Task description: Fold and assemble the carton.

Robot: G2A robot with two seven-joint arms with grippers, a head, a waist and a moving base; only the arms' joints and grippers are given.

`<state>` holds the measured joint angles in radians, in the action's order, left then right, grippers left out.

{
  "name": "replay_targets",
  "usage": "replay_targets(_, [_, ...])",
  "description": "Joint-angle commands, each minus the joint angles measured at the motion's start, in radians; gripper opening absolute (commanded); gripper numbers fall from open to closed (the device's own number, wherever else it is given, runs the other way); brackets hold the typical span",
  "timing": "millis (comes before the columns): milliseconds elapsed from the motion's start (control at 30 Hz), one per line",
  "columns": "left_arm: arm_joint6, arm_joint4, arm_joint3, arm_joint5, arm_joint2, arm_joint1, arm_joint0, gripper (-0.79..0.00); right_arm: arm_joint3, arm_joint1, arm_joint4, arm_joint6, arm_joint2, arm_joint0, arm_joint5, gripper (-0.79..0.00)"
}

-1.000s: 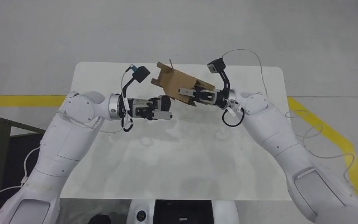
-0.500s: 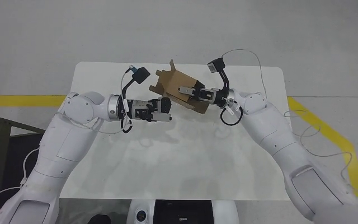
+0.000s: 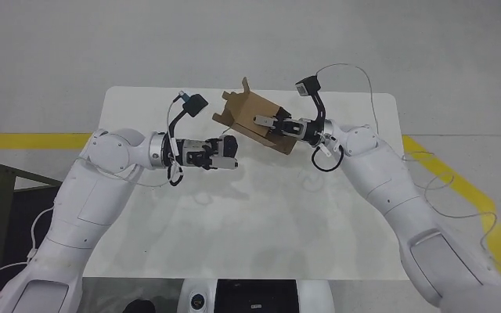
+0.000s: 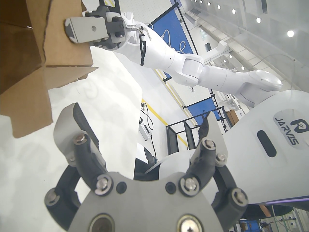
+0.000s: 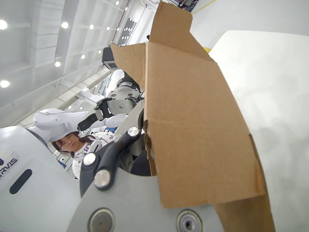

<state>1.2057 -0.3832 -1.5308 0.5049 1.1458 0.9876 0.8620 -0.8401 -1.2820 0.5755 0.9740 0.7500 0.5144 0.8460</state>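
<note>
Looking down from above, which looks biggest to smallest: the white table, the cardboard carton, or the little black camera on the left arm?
Largest: table, by far.
Next: carton, held up, so nearness flatters it slightly.
Smallest: black camera, clearly.

White table (image 3: 258, 227), grey floor (image 3: 78, 47), yellow line (image 3: 39, 141).

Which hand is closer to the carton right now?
Right. The right hand grips the carton by its wall; the left hand is open just beside the flaps, not touching.
</note>
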Motion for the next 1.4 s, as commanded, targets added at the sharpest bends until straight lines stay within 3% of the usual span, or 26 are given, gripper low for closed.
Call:
replay_targets(0, [-0.004, -0.007, 0.004, 0.0, 0.012, -0.002, -0.001, 0.0, 0.005, 0.002, -0.021, 0.007, 0.003, -0.001, -0.007, -0.785])
replay_targets(300, [-0.012, -0.02, 0.02, -0.001, 0.057, -0.01, -0.002, 0.0, 0.001, 0.017, -0.047, 0.019, 0.035, 0.018, -0.019, -0.785])
replay_targets(833, [-0.101, 0.088, 0.124, 0.005, 0.085, -0.015, -0.034, 0.0, -0.115, 0.05, -0.052, 0.117, 0.035, 0.043, -0.117, -0.785])
replay_targets(967, [-0.141, 0.184, 0.145, 0.039, 0.103, -0.021, -0.032, 0.0, -0.151, 0.063, -0.033, 0.146, 0.035, 0.048, -0.146, -0.785])
replay_targets(1367, [-0.18, 0.275, 0.223, 0.025, 0.067, -0.019, -0.037, 0.0, -0.269, 0.121, 0.022, 0.199, 0.084, 0.058, -0.198, -0.785])
